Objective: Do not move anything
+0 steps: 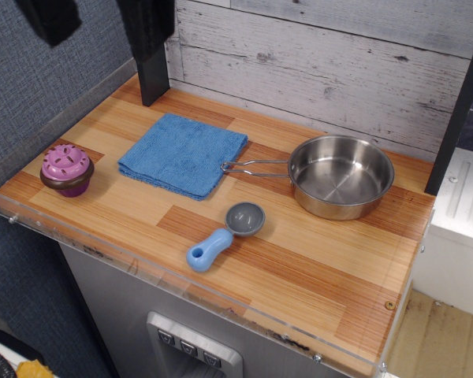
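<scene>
Hand (51, 17) high at back-left edge, state unclear; pan handle reaches towel (183, 153), scoop (225, 234) apart.

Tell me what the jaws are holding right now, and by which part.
Nothing that can be seen. The gripper is mostly cut off at the top edge, and the cloth, pan, scoop and purple cupcake toy all lie untouched on the counter.

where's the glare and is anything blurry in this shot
In the observation.image view, soft highlights sit inside the steel pan and along the clear front guard; the tabletop items look sharp; the dark tool at the top edge is cropped and featureless, its state unreadable.
</scene>
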Robot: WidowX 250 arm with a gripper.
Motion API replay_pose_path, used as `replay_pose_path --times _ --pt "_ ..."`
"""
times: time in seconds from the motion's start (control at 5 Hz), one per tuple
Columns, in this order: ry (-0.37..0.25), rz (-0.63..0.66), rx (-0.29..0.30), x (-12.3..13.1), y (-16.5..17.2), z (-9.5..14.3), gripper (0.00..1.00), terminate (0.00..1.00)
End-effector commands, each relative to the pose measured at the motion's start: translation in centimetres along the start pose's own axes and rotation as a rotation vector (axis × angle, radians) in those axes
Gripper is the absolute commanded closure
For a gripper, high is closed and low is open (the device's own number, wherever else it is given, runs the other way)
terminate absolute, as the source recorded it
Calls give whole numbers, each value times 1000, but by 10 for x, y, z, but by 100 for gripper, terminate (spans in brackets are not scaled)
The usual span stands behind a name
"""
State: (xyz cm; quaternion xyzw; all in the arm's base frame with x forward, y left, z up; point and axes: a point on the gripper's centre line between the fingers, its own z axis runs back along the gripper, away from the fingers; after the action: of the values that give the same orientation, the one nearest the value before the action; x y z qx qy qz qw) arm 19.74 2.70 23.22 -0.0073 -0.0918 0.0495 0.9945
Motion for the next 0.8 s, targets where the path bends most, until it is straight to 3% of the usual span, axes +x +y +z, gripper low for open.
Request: replay_pose_path --times 0.0,0.6 --pt "-62 -82 -37 30 8 -30 0 0" --pt "-56 -70 -2 54 10 -54 0 0"
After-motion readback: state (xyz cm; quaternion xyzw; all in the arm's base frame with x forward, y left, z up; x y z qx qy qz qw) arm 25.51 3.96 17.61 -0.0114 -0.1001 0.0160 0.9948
